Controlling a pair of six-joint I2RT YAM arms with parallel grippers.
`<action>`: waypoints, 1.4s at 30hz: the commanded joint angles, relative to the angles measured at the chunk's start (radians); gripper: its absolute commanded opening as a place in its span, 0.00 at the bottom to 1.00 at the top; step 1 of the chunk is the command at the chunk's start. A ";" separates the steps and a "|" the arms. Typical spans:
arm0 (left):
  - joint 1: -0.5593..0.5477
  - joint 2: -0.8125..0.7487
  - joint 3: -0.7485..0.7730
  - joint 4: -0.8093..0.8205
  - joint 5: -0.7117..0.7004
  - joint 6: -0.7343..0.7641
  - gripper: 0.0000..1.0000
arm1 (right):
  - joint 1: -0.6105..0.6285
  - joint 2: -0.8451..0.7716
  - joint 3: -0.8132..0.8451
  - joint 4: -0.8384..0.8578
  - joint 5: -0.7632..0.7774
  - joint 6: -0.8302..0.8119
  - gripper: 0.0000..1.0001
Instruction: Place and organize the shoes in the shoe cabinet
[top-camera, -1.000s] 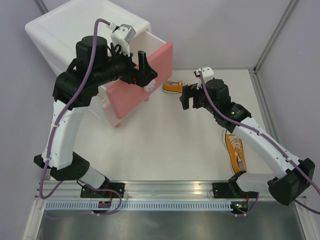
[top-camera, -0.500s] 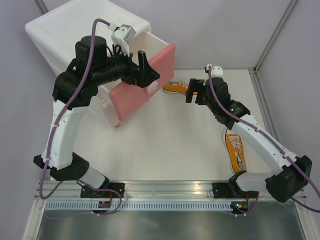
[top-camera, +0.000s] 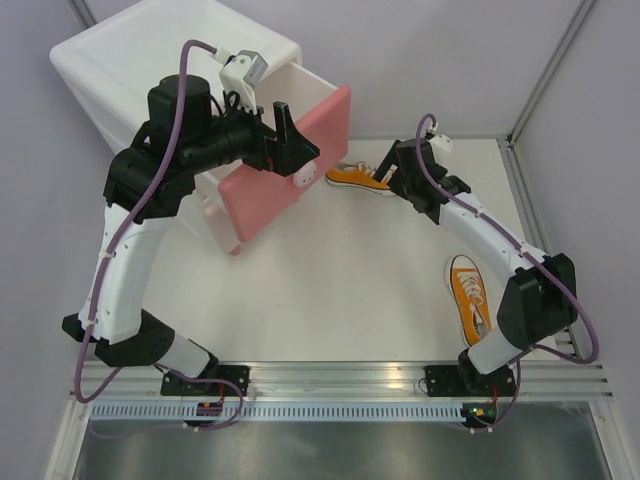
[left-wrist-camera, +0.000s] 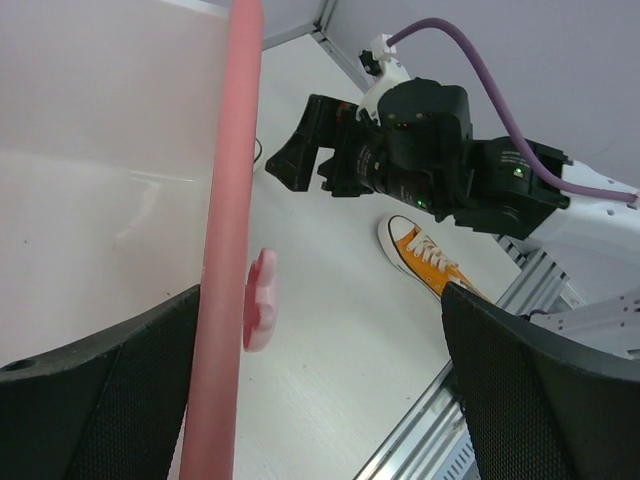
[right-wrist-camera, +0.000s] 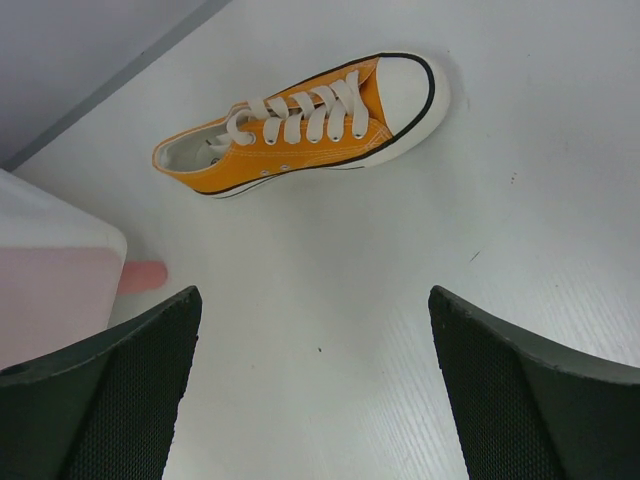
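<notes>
The white shoe cabinet stands at the far left, its upper pink drawer front pulled out. My left gripper is open and straddles the drawer front's top edge, with the bunny knob just below. One orange shoe lies near the drawer, sole down. My right gripper hovers open and empty just beside and above it, with the shoe ahead of its fingers. The second orange shoe lies at the right and also shows in the left wrist view. No cream shoes are in view.
A pink cabinet foot and the cabinet's lower corner lie left of my right gripper. A metal frame post rises at the far right corner. The aluminium rail runs along the near edge.
My right gripper has moved away from me and to the right, ending over the orange shoe by the drawer. The left gripper and the drawer front shifted slightly outward.
</notes>
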 joint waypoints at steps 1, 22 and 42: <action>-0.004 -0.009 -0.001 0.051 0.092 -0.051 0.99 | -0.020 0.015 0.019 0.070 -0.006 0.107 0.98; -0.007 0.050 0.053 0.088 0.468 -0.065 1.00 | -0.095 -0.014 -0.131 0.191 -0.067 0.203 0.98; -0.004 -0.098 -0.013 0.230 -0.090 -0.156 1.00 | -0.172 0.167 -0.136 0.373 -0.096 0.318 0.98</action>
